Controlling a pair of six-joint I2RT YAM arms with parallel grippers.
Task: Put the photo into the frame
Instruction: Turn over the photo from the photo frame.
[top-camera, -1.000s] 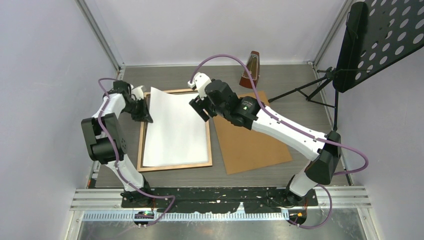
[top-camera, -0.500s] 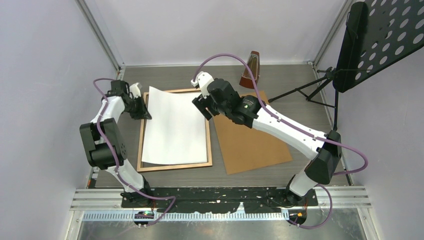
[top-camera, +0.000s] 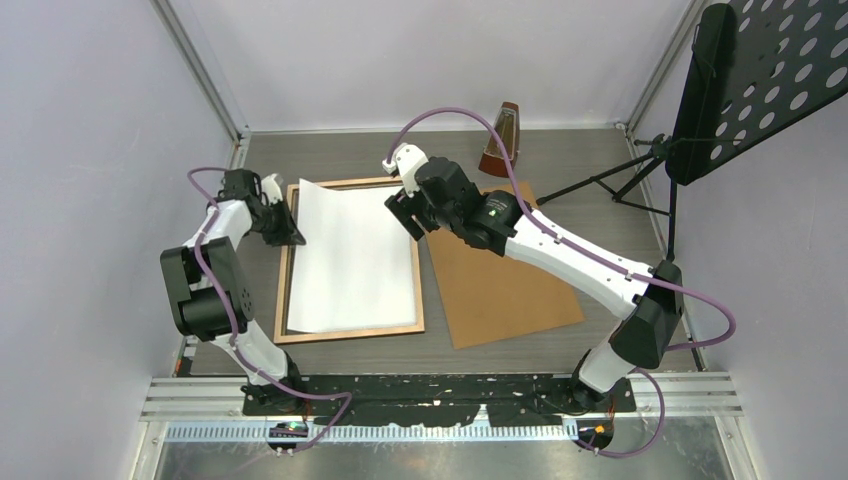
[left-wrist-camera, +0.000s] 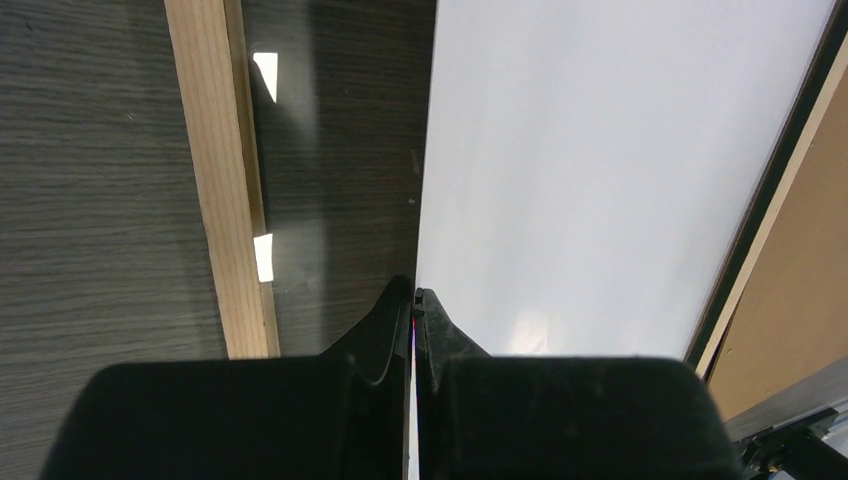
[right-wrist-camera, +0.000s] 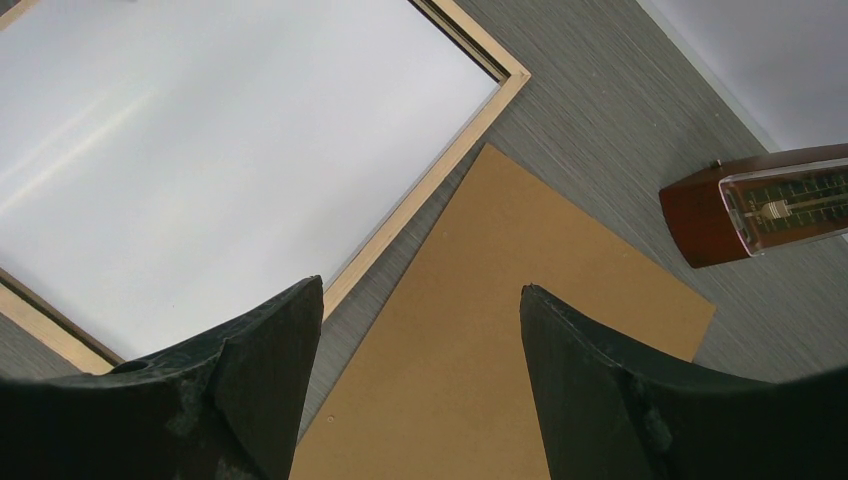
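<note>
The left hand (left-wrist-camera: 413, 296) pinches the photo (top-camera: 350, 255) by its left edge, white side up over the frame (top-camera: 350, 332); the right hand (right-wrist-camera: 420, 292) hovers open. Lower that edge flat inside the frame before releasing.

The photo (top-camera: 352, 255) lies over the opening of the frame (top-camera: 350, 333), left of centre on the table. The left gripper (top-camera: 292, 232) pinches its far left edge. The right gripper (top-camera: 405, 216), fingers apart, hangs above the frame's far right side. The backing board (top-camera: 505, 290) lies just right of the frame, the metronome (top-camera: 503, 140) behind it.

Smooth white paper photo (top-camera: 352, 258), light wood frame (top-camera: 283, 296), matt brown hardboard sheet (top-camera: 502, 287), woodgrain grey table (top-camera: 560, 163)
</note>
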